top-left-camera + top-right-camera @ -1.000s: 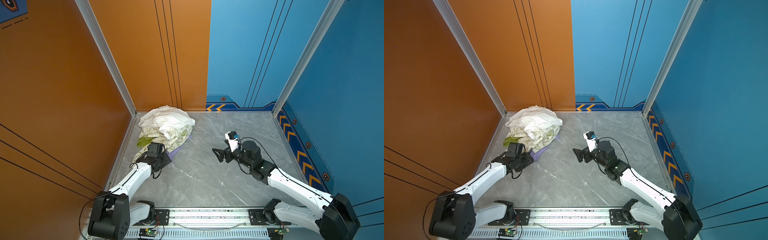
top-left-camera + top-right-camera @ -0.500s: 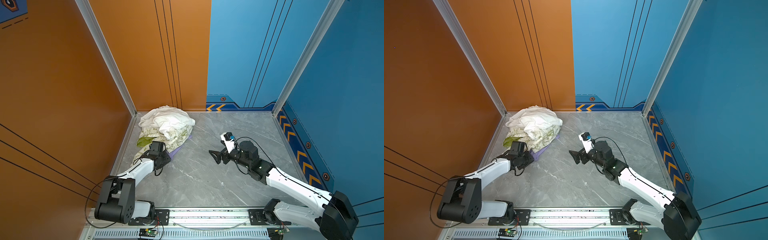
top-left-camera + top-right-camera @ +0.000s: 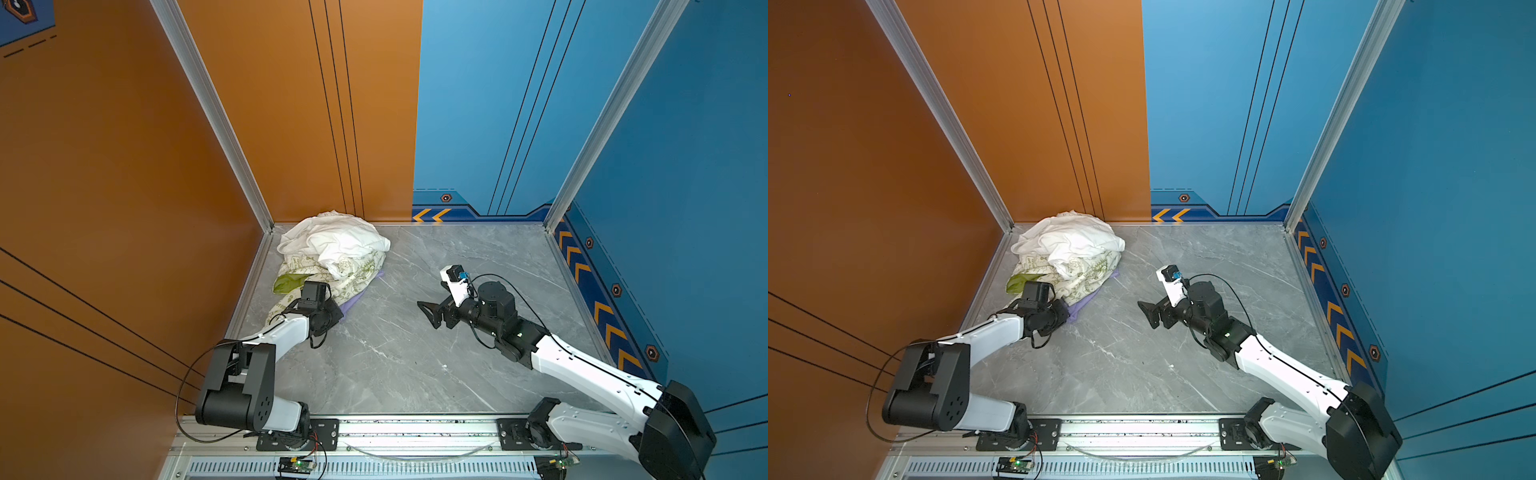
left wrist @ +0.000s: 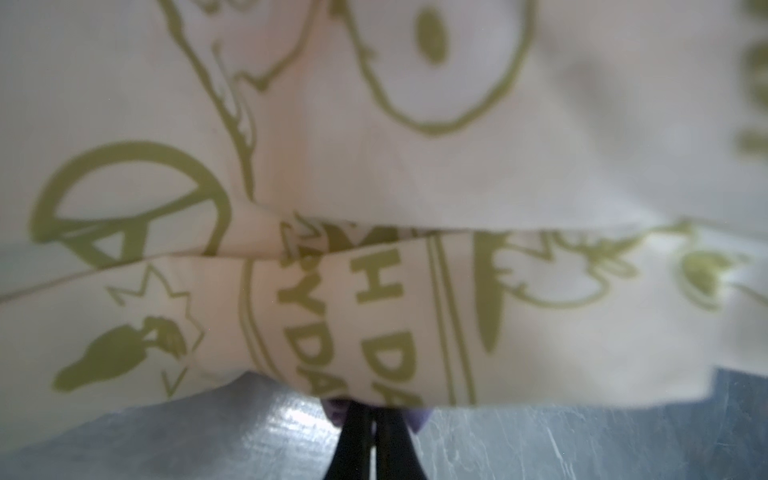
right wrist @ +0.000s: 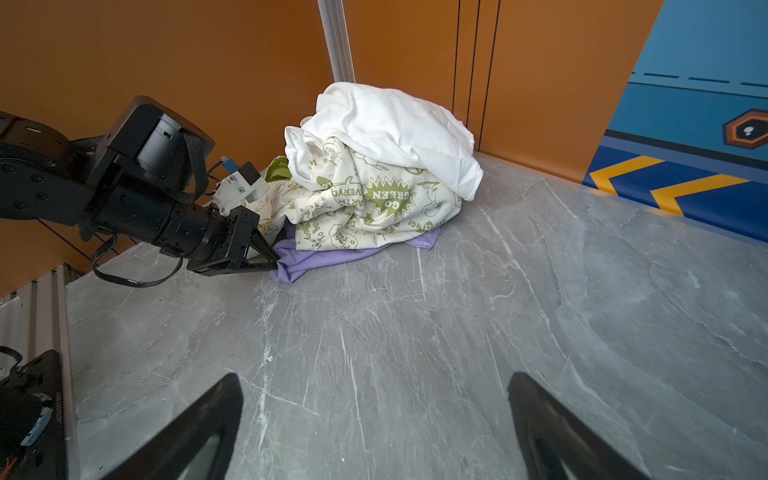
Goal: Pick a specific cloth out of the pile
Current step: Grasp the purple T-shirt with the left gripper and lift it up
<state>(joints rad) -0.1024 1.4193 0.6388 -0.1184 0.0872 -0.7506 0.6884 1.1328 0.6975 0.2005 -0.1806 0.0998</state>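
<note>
- Grey counter (image 5: 540,311): my left end effector (image 5: 272,262) pinches the purple cloth (image 5: 332,255) under the pile (image 5: 386,137).
- Pulling could drag the pile along, or the cloth could slip free.
- Right end effector (image 5: 374,378) gapes, empty.

One pile (image 3: 316,266) lies at about ten o'clock on the single grey table (image 3: 415,365). It holds three garments: one white cloth (image 3: 332,239), one cream cloth (image 3: 357,276) with green print and one lavender cloth (image 5: 324,259). There are two arms, a left arm (image 3: 282,332) at seven o'clock and a right arm (image 3: 582,370) at four. Each has one gripper: the left gripper (image 5: 272,261) and the right gripper (image 3: 428,316). Two yellow chevrons (image 3: 417,215) sit at twelve o'clock on the back wall.
</note>
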